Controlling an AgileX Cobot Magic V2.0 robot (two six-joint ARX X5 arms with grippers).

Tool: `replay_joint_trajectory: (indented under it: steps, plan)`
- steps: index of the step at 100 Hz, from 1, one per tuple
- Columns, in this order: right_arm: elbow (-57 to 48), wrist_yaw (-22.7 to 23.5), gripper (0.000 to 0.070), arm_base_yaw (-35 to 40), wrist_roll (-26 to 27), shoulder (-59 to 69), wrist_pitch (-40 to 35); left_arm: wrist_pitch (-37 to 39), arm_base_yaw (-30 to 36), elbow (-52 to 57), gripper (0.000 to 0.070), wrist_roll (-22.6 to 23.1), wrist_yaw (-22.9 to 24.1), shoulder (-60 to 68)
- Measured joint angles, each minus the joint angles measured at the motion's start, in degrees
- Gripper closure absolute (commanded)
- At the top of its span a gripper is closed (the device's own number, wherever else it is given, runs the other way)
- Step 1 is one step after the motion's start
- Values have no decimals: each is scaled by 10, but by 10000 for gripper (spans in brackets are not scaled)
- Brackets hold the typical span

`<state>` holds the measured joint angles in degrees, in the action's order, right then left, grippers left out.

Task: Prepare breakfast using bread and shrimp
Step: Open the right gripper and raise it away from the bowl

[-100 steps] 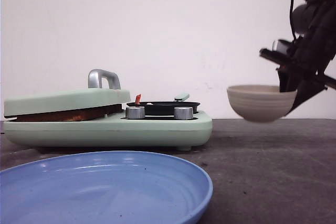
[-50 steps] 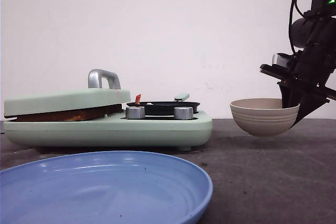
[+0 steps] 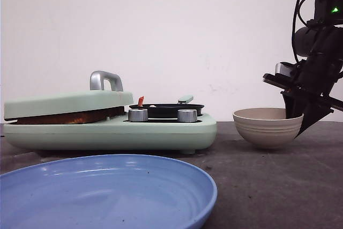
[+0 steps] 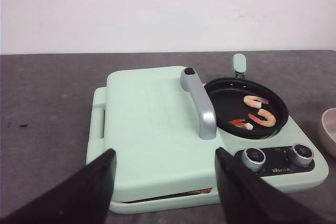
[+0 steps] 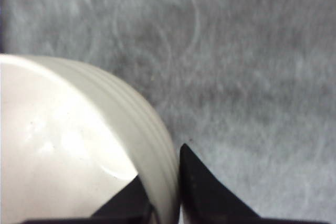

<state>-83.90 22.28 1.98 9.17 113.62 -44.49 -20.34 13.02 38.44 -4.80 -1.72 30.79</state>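
beige ribbed ceramic bowl (image 3: pixel 267 127) was pinched at its rim by right gripper (image 5: pixel 167 192), resting on table; release was judged next. left gripper (image 4: pixel 163 182) was spread, empty.

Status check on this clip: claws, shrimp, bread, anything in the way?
Right claw shut on bowl rim. Left claw open, empty. Shrimp in pan; bread under lid. Nothing blocking.
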Motion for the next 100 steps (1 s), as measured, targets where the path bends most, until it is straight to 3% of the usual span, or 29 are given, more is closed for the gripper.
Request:
replay_joint_trajectory:
  steps: [8, 14, 52, 100]
  plan:
    - [0, 0, 442, 0, -1, 0, 1, 0, 0, 0, 387, 1, 0, 0]
    - [0, 0, 395, 0, -2, 0, 5, 0, 0, 0, 387, 3, 0, 0]
    - [0, -7, 392, -6, -23, -17, 7, 0, 0, 0, 387, 5, 0, 0]
    - [0, 0, 392, -8, -30, -239, 15, 0, 0, 0, 387, 4, 0, 0]
